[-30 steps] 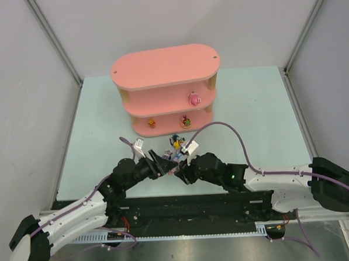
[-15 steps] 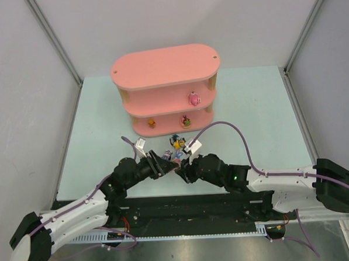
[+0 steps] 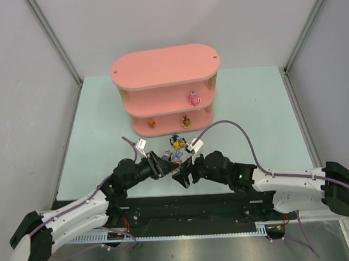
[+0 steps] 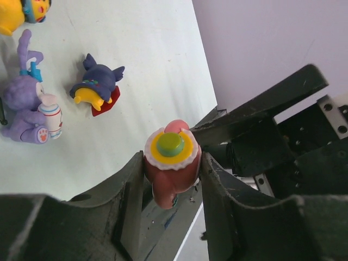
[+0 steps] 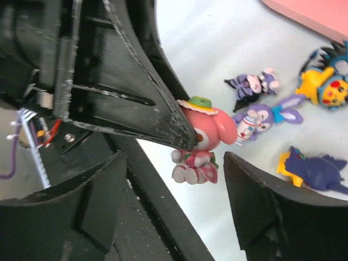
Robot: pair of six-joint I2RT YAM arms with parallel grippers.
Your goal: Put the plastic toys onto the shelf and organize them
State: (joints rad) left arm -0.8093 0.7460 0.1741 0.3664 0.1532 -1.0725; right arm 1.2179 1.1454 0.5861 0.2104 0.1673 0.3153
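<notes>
My left gripper (image 3: 166, 166) is shut on a pink figurine with a yellow-green hat (image 4: 171, 162), held off the table; the toy sits between its jaws (image 4: 172, 169). My right gripper (image 3: 181, 177) faces it, open, its jaws on either side of the same pink figurine (image 5: 202, 142) without touching it (image 5: 175, 166). A purple rabbit (image 4: 27, 111), a dark blue figure (image 4: 98, 87) and a yellow one (image 4: 13, 11) lie on the table. The pink shelf (image 3: 165, 66) stands behind, with a pink toy (image 3: 193, 98) on its middle board and two small toys (image 3: 152, 123) on the bottom board.
In the right wrist view a black-eared purple toy (image 5: 250, 84), the rabbit (image 5: 266, 117), a yellow toy (image 5: 326, 87) and the dark blue one (image 5: 312, 168) lie close together. The loose toys (image 3: 176, 143) lie between the shelf and the grippers. Grey walls enclose the table.
My right arm has risen a little and its gripper has opened. My left gripper has stayed about where it was, and has closed on the pink figurine.
</notes>
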